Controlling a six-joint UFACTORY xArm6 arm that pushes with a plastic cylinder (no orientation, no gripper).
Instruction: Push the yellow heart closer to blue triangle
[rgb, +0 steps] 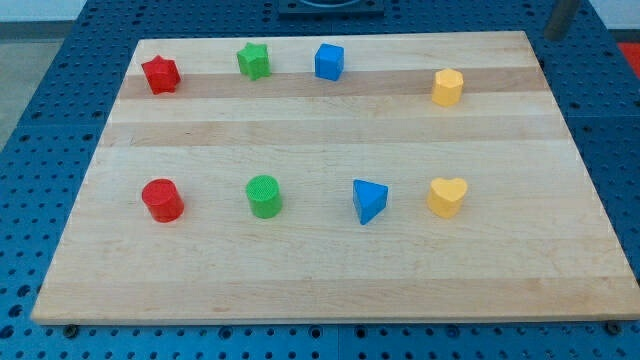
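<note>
Camera view only: yellow heart (447, 196) is seen in the lower row of the wooden bench (330, 280), toward the view's right, with the blue triangle (369, 200) near it on its left, a bare strip of wood between them. The heart is judged light, rigid and ribbed like printed plastic, likely to slide easily on the smooth wood and to swivel if struck off-centre. No hold can be taken, since no jaws exist on this rig; contact is best made on the heart's right flank, in line with its middle, so it is driven leftward. The tip cannot be made out among the blocks; only a dark shape (561, 18) is seen at the top right corner. No brands, labels or writing can be read.
</note>
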